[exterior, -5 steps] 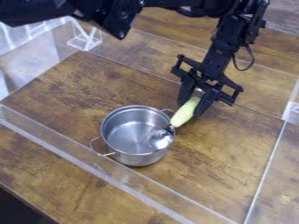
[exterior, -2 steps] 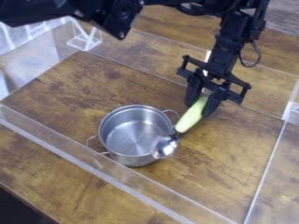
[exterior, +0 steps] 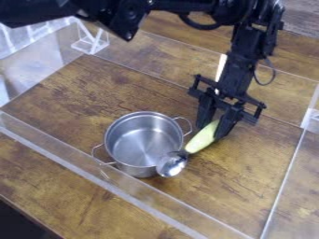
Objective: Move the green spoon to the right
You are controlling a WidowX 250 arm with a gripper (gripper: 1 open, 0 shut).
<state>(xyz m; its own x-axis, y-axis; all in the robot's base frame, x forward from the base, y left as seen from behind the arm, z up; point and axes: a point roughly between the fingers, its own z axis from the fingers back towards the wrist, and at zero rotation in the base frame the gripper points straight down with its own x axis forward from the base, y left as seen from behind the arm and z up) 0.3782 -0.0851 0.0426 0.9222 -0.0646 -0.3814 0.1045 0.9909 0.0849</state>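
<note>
The green spoon has a thick yellow-green handle and a shiny silver bowl. It hangs tilted, handle up, with its bowl just past the pot's right front rim. My gripper comes down from the black arm and is shut on the upper end of the spoon's handle. The round steel pot stands on the wooden table, left of the spoon.
Clear acrylic walls edge the wooden table at the front and left. A clear stand sits at the back left. Bare wood lies to the right of the pot.
The gripper has carried the spoon rightward and toward the front. The spoon's bowl has come out from inside the pot to just beyond its right front rim.
</note>
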